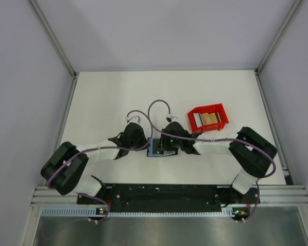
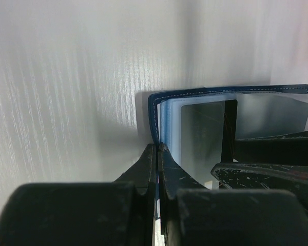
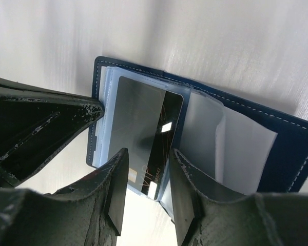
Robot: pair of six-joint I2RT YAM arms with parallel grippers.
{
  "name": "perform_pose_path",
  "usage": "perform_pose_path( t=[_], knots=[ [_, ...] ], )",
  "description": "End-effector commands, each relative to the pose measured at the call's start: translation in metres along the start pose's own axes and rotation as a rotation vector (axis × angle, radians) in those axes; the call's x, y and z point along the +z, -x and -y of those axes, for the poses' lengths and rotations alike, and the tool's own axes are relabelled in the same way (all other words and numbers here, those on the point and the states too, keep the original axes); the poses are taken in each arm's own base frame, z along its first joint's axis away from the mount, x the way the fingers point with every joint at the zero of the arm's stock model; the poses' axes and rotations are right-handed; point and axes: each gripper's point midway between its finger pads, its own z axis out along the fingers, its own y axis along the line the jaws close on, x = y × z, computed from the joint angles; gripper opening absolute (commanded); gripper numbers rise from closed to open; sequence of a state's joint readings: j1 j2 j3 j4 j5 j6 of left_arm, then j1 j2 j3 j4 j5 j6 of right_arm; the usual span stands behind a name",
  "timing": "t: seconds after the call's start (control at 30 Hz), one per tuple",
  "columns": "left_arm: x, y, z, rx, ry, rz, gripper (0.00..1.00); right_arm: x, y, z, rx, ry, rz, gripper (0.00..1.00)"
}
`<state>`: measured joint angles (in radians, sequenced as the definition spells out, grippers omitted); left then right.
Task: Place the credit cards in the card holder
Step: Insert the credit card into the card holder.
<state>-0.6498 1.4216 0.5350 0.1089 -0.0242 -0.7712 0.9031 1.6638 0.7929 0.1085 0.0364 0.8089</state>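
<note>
The navy card holder [image 1: 156, 150] lies open between my two grippers, its pale blue pockets [image 3: 205, 133] facing up. My left gripper [image 2: 158, 148] is shut on the edge of its cover [image 2: 154, 110]. A dark grey credit card [image 3: 141, 123] marked VIP lies in a clear pocket. My right gripper [image 3: 146, 177] stands over that card's near end, with a jaw on each side of it. I cannot tell whether the jaws touch it. More credit cards [image 1: 210, 118], tan and white, lie in the red bin [image 1: 215, 126].
The red bin stands just behind and to the right of my right gripper [image 1: 169, 145]. The left gripper's black finger [image 3: 46, 123] presses against the holder's left edge in the right wrist view. Both arms' purple cables [image 1: 156, 105] loop above the holder.
</note>
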Motion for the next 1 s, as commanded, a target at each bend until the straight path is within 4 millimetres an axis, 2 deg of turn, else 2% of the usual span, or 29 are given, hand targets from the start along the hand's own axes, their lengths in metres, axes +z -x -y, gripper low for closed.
perform_pose_path(
  t=[0.0,0.2,0.37,0.5,0.63,0.77,0.8,0.83,0.87,0.97],
  knots=[
    [-0.005,-0.005,0.004,0.005,-0.024,-0.013,0.0,-0.009,0.013,-0.036,-0.067,0.036,0.034,0.37],
    [-0.008,-0.005,0.014,-0.003,-0.072,-0.022,0.0,0.002,0.005,-0.054,-0.078,0.105,-0.009,0.37],
    [-0.012,-0.004,0.019,-0.01,-0.099,-0.014,0.0,0.012,-0.004,-0.059,-0.067,0.12,-0.055,0.37],
    [-0.014,-0.004,0.016,-0.006,-0.088,-0.009,0.0,0.012,-0.003,-0.063,-0.076,0.144,-0.042,0.36],
    [-0.015,-0.003,0.018,-0.01,-0.099,-0.003,0.0,0.012,-0.01,-0.078,-0.09,0.233,-0.079,0.36],
    [-0.016,-0.003,0.015,-0.017,-0.085,0.002,0.0,0.009,-0.011,-0.08,-0.057,0.235,-0.091,0.29],
    [-0.016,-0.002,0.014,-0.018,-0.076,0.006,0.0,0.008,-0.012,-0.077,-0.046,0.217,-0.095,0.23],
    [-0.017,-0.002,0.011,-0.021,-0.065,0.009,0.0,0.007,-0.008,-0.074,-0.025,0.188,-0.089,0.14],
    [-0.018,-0.003,0.011,-0.02,-0.063,0.006,0.0,0.006,-0.007,-0.074,-0.015,0.187,-0.088,0.13],
    [-0.018,0.0,0.006,-0.022,-0.037,0.024,0.0,0.0,-0.005,-0.084,0.019,0.236,-0.098,0.23]
  ],
)
